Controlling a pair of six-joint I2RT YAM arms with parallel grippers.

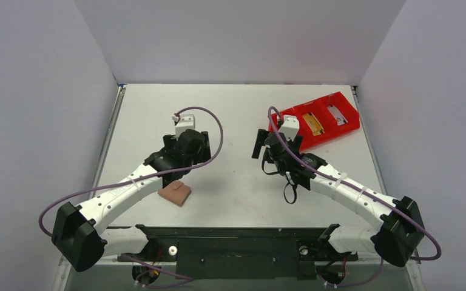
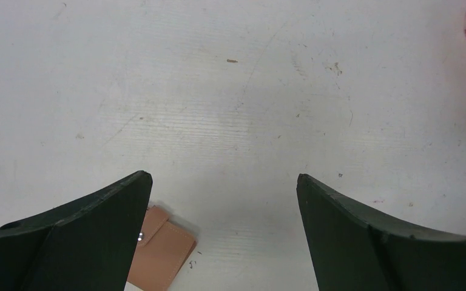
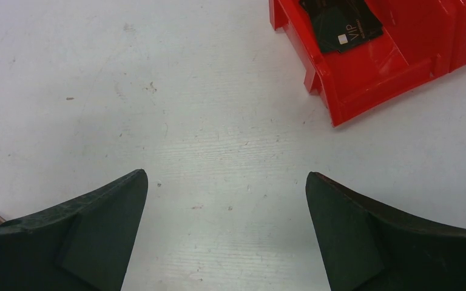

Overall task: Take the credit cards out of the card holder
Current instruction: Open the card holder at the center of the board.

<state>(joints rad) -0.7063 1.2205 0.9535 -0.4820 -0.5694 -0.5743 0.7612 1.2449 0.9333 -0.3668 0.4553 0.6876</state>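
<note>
- Card holder (image 1: 175,193): folded shut, flat on surface (image 1: 236,182), beneath left arm.
- Left jaws: wide, empty; card holder partly hidden behind one finger (image 2: 91,242), outside the gap.
- Right jaws: wide, empty, well apart from card holder.
- Red tray (image 1: 343,131): far right, dark card (image 3: 346,27) inside.

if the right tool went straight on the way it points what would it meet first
Probably just the table: the right tool aims at bare tabletop, with the red tray off to the right of its line.
</note>
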